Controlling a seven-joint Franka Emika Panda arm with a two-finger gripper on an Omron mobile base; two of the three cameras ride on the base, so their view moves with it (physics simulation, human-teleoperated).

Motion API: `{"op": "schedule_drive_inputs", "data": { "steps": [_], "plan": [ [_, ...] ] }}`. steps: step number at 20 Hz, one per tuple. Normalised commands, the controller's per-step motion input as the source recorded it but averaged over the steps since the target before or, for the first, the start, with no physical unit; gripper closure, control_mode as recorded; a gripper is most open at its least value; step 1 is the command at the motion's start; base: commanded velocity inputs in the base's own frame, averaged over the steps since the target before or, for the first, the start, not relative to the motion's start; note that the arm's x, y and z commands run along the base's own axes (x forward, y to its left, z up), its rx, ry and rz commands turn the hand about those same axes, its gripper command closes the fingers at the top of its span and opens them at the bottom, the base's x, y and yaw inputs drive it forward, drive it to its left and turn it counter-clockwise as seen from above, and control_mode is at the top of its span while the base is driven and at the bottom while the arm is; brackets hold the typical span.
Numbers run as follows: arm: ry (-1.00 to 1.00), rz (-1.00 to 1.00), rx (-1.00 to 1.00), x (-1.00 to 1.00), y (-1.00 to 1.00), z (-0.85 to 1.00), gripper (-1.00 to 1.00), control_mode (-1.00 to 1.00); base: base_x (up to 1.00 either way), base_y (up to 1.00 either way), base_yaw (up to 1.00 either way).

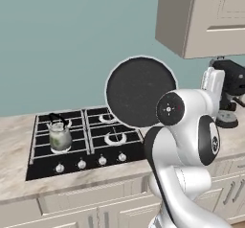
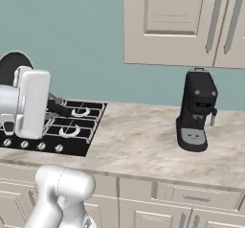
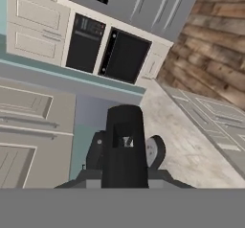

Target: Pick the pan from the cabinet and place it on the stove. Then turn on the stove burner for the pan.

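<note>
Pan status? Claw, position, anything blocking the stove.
Claw shut on pan. Pan held on edge, in the air above the stove's right burners, not yet set down. Glass kettle occupies front-left burner; right burners free.

Flat, even rendered light with no glare; soft shadow under the cabinet (image 2: 184,23); all views slightly soft and coarse, undistorted

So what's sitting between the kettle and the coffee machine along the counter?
In the left base view, the lifted pan and the robot's arm block that stretch between kettle and coffee machine.
</note>
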Motion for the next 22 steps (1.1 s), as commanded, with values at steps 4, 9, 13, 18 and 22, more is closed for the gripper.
{"op": "schedule_drive_inputs", "data": {
  "steps": [4, 9, 13, 18, 22],
  "plan": [
    [0.0, 0.0, 0.0, 0.0, 0.0, 0.0, 1.0, 1.0, 0.22, 0.59, 0.0],
    [0.0, 0.0, 0.0, 0.0, 0.0, 0.0, 1.0, 1.0, 0.24, 0.54, 0.0],
    [0.0, 0.0, 0.0, 0.0, 0.0, 0.0, 1.0, 1.0, 0.55, 0.09, 0.0],
    [0.0, 0.0, 0.0, 0.0, 0.0, 0.0, 1.0, 1.0, 0.62, 0.05, 0.01],
    [0.0, 0.0, 0.0, 0.0, 0.0, 0.0, 1.0, 1.0, 0.61, 0.12, 0.06]
  ]
}}
